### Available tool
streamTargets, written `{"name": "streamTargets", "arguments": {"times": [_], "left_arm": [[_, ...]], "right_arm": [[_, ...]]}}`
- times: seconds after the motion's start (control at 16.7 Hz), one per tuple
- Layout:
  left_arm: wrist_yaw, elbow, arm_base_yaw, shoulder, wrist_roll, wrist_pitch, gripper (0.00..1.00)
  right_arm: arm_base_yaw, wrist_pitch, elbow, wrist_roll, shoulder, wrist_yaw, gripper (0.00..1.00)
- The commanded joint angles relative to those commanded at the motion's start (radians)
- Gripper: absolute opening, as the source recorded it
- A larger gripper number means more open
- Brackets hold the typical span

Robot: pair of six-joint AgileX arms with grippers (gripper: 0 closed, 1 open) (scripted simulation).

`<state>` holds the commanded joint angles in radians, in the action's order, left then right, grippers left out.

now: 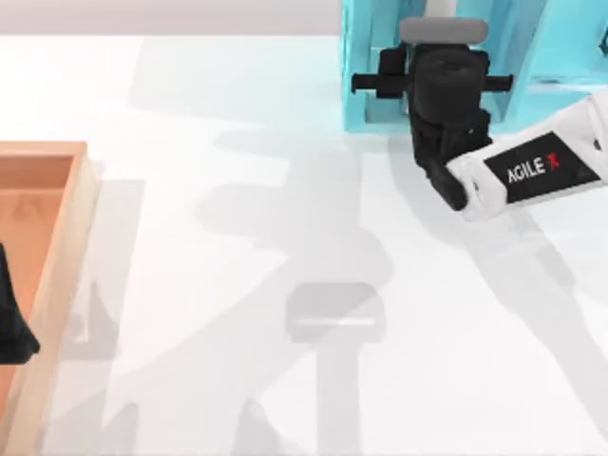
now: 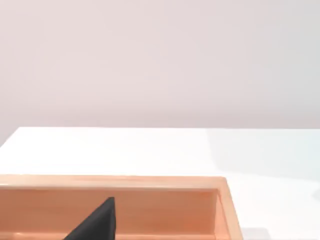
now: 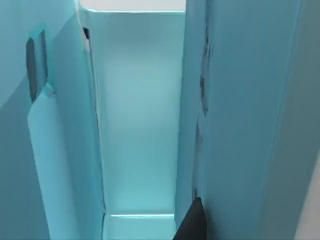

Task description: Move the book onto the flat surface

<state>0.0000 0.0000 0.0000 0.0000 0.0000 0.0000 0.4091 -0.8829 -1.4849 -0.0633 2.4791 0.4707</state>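
Observation:
My right gripper [image 1: 439,84] reaches into the light-blue shelf unit [image 1: 366,66] at the back right of the top view. In the right wrist view a wall of the shelf [image 3: 240,125] stands upright, showing a tall teal surface with a scuffed front edge. A black part of the gripper lies close against that edge. The flat surface [image 1: 285,142] is the wide white tabletop in front of the shelf. My left gripper [image 1: 14,323] is parked at the far left, over the wooden tray.
An orange-brown wooden tray [image 1: 76,218] lies along the left edge of the table, and its rim [image 2: 150,182] also shows in the left wrist view. Teal shelf walls [image 3: 55,150] and a back panel [image 3: 140,110] close in around the right gripper.

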Motion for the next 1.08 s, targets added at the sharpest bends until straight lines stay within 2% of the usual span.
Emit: {"name": "streamTargets", "arguments": {"times": [0.24,0.3,0.84,1.08], "left_arm": [[0.0,0.0,0.0,0.0,0.0,0.0,1.0],[0.0,0.0,0.0,0.0,0.0,0.0,1.0],[0.0,0.0,0.0,0.0,0.0,0.0,1.0],[0.0,0.0,0.0,0.0,0.0,0.0,1.0]], "right_arm": [[0.0,0.0,0.0,0.0,0.0,0.0,0.02],[0.0,0.0,0.0,0.0,0.0,0.0,0.0],[0.001,0.001,0.002,-0.001,-0.004,0.001,0.0],[0.032,0.052,0.057,-0.006,-0.113,0.036,0.0]]}}
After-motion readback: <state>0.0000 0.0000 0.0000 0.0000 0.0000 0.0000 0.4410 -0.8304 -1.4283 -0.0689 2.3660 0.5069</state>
